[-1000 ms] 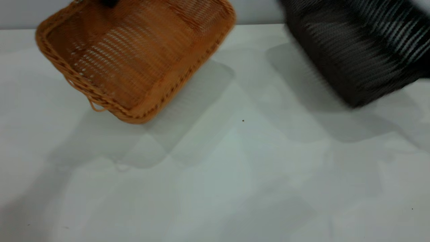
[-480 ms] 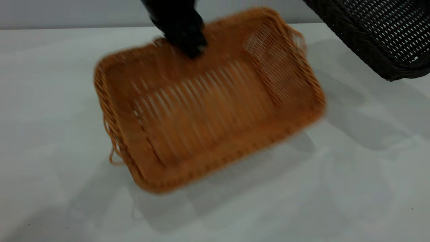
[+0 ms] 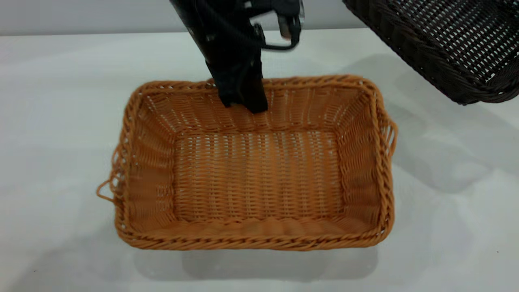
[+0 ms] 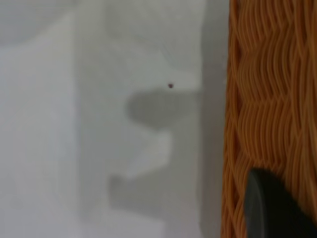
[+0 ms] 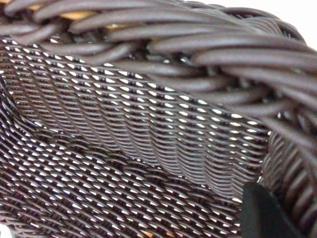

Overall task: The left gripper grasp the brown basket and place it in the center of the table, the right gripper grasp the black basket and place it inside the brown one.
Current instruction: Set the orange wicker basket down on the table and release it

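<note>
**Close view inside the black basket**

The black basket (image 5: 148, 139) fills nearly the whole view. Its thick braided rim (image 5: 208, 54) arcs from nine o'clock across twelve to three o'clock. Below it, the woven wall and floor show light through small gaps. A dark, rounded finger (image 5: 265, 213) of the right gripper sits at five o'clock, against the inner weave.
</note>
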`<action>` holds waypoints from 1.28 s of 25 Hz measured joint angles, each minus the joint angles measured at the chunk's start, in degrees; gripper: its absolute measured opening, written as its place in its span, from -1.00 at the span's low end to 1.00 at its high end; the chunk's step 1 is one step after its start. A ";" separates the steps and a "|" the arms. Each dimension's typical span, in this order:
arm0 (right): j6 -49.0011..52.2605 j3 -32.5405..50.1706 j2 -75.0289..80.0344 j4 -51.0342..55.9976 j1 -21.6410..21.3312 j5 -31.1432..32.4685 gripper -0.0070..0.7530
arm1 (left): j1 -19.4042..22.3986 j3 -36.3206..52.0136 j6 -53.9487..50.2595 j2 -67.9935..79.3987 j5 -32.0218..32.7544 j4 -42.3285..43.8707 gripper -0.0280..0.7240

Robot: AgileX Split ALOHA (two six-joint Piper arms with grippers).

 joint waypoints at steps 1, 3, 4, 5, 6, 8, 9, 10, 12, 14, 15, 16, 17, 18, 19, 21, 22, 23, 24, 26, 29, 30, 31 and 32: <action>0.00 0.00 0.00 -0.14 0.00 0.44 -0.78 | 0.00 -0.90 0.23 1.28 -0.36 0.00 -0.73; 0.00 0.00 0.00 -0.40 0.00 1.37 -0.78 | 0.04 -2.64 0.30 3.32 -0.52 -0.17 -0.73; 0.00 0.00 0.00 -0.46 0.00 1.71 -0.78 | 0.04 -3.53 0.30 3.90 -0.39 -0.26 -0.73; 0.00 0.00 0.00 -0.50 0.00 2.15 -0.78 | 0.04 -4.19 0.30 4.42 -0.38 -0.54 -0.73; 0.00 0.00 0.00 -0.58 0.00 2.50 -0.78 | 0.04 -4.59 0.42 4.79 -0.33 -0.79 -0.73; 0.00 0.00 0.00 -1.05 0.00 2.96 -0.78 | 0.04 -4.93 0.59 5.21 -0.61 -1.06 -0.73; 0.00 0.00 0.00 -1.34 0.00 3.02 -0.78 | 0.04 -5.04 0.71 5.36 -0.77 -1.10 -0.73; 0.00 0.00 0.00 -1.56 0.00 3.08 -0.78 | 0.04 -5.05 0.71 5.47 -0.91 -1.17 -0.72; 0.00 0.00 0.00 -1.94 0.00 3.13 -0.78 | 0.04 -5.11 0.99 5.61 -1.32 -1.17 -0.71; 0.06 0.00 0.00 -2.16 0.00 3.21 -0.78 | 0.04 -5.11 1.40 5.73 -1.54 -1.25 -0.67; 0.06 0.00 0.00 -2.17 0.00 3.36 -0.78 | 0.04 -5.11 1.54 5.72 -1.70 -1.31 -0.62; 0.01 0.00 0.00 -2.17 0.00 3.54 -0.78 | 0.04 -5.11 1.66 5.72 -1.96 -1.45 -0.56; 0.01 0.00 0.00 -2.17 0.00 3.82 -0.78 | 0.04 -5.18 1.79 5.72 -2.10 -1.50 -0.47; 0.01 0.00 0.00 -2.17 0.00 4.07 -0.78 | 0.04 -5.29 1.87 5.72 -2.24 -1.50 -0.36; 0.01 0.00 0.00 -2.17 0.00 4.35 -0.78 | 0.04 -5.29 1.92 5.72 -2.53 -1.58 -0.23; 0.01 0.00 -0.04 -2.22 0.00 4.65 -0.78 | 0.04 -5.29 1.98 5.72 -3.18 -1.89 0.00; 0.01 0.00 -0.04 -2.27 0.00 4.89 -0.78 | 0.04 -5.29 1.72 5.72 -3.76 -2.48 0.11; 0.01 0.00 -0.04 -2.28 0.00 5.08 -0.78 | 0.04 -5.29 0.76 5.72 -4.53 -3.65 0.20; 0.05 0.00 -0.04 -2.34 0.00 5.19 -0.78 | 0.04 -5.29 -0.53 5.72 -5.17 -5.06 0.28; 0.13 0.00 -0.04 -2.34 0.00 5.51 -0.78 | 0.04 -5.29 -5.20 5.09 -6.28 -6.80 0.40; 0.81 0.00 -0.04 -2.76 0.00 5.94 -0.78 | 1.04 -5.29 -13.15 2.74 -5.83 -7.43 0.46; 1.10 0.00 -0.04 -3.05 0.00 6.00 -0.78 | 1.73 -5.29 -15.77 1.53 -4.93 -7.49 0.46; 1.25 0.00 -0.11 -3.38 0.00 6.12 -0.78 | 2.87 -5.29 -18.15 0.21 -3.66 -7.49 0.46; 1.61 0.00 -0.11 -3.83 0.00 6.55 -0.78 | 4.31 -5.29 -19.97 -0.89 -2.50 -7.59 0.46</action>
